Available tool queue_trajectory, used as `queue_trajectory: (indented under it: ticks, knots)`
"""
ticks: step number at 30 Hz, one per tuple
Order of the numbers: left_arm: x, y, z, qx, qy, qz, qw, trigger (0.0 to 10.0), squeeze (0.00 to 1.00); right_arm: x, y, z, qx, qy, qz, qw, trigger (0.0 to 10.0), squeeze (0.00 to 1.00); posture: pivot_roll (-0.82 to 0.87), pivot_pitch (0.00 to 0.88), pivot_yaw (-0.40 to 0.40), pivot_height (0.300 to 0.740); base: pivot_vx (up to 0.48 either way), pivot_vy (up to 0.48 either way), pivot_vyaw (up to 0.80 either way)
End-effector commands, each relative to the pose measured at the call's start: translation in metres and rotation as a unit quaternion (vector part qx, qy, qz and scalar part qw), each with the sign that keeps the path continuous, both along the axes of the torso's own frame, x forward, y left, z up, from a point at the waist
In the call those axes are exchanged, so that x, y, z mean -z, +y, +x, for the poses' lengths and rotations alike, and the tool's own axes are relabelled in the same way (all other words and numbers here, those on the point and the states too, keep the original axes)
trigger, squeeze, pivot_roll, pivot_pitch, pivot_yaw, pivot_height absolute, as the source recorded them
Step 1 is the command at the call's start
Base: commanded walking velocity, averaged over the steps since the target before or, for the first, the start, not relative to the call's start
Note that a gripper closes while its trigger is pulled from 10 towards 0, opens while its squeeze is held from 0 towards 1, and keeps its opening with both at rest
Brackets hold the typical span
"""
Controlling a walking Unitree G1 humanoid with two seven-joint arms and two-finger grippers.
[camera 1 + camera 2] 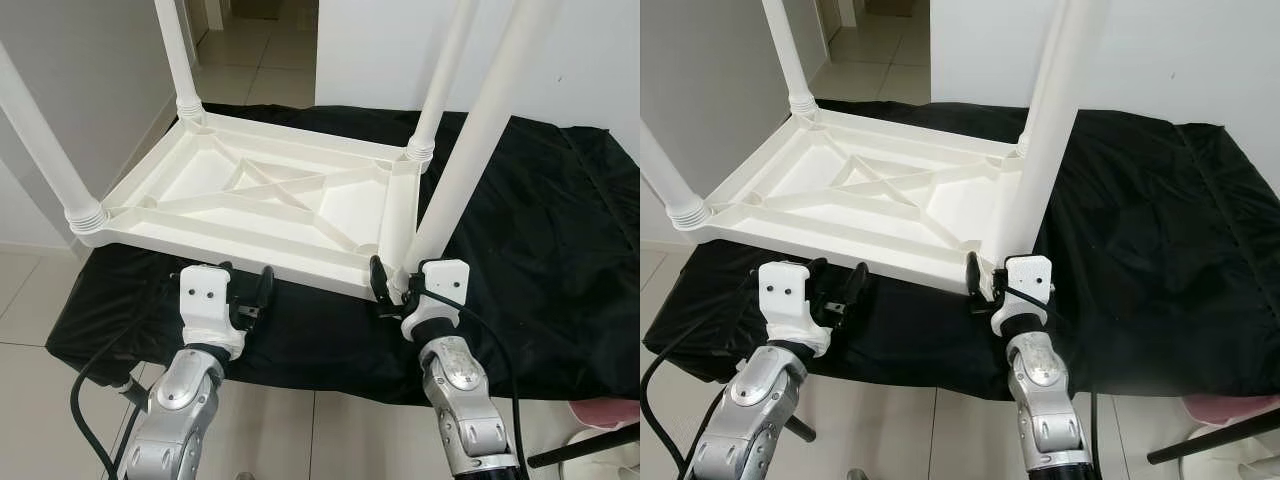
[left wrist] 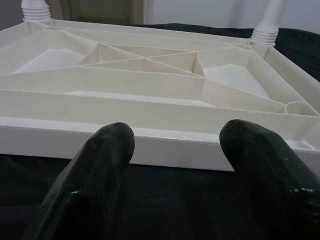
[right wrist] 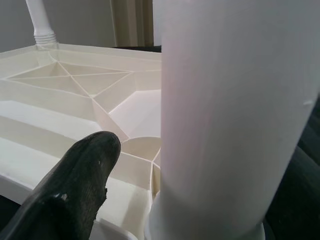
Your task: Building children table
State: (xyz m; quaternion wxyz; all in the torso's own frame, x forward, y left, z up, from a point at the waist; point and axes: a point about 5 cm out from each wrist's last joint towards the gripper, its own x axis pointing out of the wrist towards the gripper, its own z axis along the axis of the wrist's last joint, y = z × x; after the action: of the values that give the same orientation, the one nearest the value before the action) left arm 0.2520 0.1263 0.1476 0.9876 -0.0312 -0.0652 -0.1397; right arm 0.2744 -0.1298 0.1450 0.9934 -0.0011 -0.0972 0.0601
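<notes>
A white plastic children's table [image 1: 230, 235] lies upside down on a black cloth [image 1: 540, 240], its ribbed underside facing up. Three white legs stand screwed into its corners. A fourth leg [image 1: 470, 140] stands at the near right corner. My right gripper [image 1: 400, 283] straddles the base of that leg [image 3: 235, 110]. One finger [image 3: 75, 185] shows a small gap to the leg, and the other is hidden behind it. My left gripper [image 1: 245, 285] is open just before the table's near rim [image 2: 165, 150], with nothing between its fingers [image 2: 95, 175].
The cloth-covered surface extends well to the right of the table. Pale tiled floor [image 1: 40, 300] lies around it, with a doorway [image 1: 260, 40] behind. A pink object [image 1: 600, 410] and a black rod [image 1: 585, 445] sit low at the right.
</notes>
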Motion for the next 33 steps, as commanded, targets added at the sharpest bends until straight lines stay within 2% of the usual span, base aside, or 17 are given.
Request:
queue_trajectory:
  ticks: [1, 16, 24, 27, 33]
  knots:
    - [0.005, -0.002, -0.003, 0.033, 0.005, 0.017, 0.999, 10.0, 0.0, 0.005, -0.001, -0.001, -0.003, 0.008, -0.002, 1.0, 10.0, 0.0, 0.0, 0.08, 0.013, 0.74, 0.0, 0.0, 0.0]
    - [0.008, -0.002, -0.006, 0.045, 0.002, 0.025, 0.999, 10.0, 0.0, 0.008, -0.004, -0.004, -0.001, 0.009, -0.005, 1.0, 10.0, 0.0, 0.0, 0.055, 0.006, 0.74, 0.0, 0.0, 0.0]
    - [0.006, 0.002, 0.001, 0.037, -0.006, 0.03, 0.999, 10.0, 0.0, 0.01, -0.004, -0.002, -0.008, 0.009, -0.012, 1.0, 10.0, 0.0, 0.0, 0.04, -0.002, 0.74, 0.0, 0.0, 0.0]
    - [0.006, 0.006, 0.003, 0.034, -0.007, 0.033, 0.999, 10.0, 0.0, 0.009, -0.011, -0.001, -0.007, 0.008, -0.021, 1.0, 10.0, 0.0, -0.01, 0.042, -0.003, 0.74, 0.0, 0.0, 0.0]
    - [0.008, 0.001, 0.004, 0.046, -0.009, 0.035, 0.998, 10.0, 0.0, 0.008, -0.012, 0.001, -0.011, 0.006, -0.026, 1.0, 10.0, 0.0, -0.02, 0.046, -0.001, 0.74, 0.0, 0.0, 0.0]
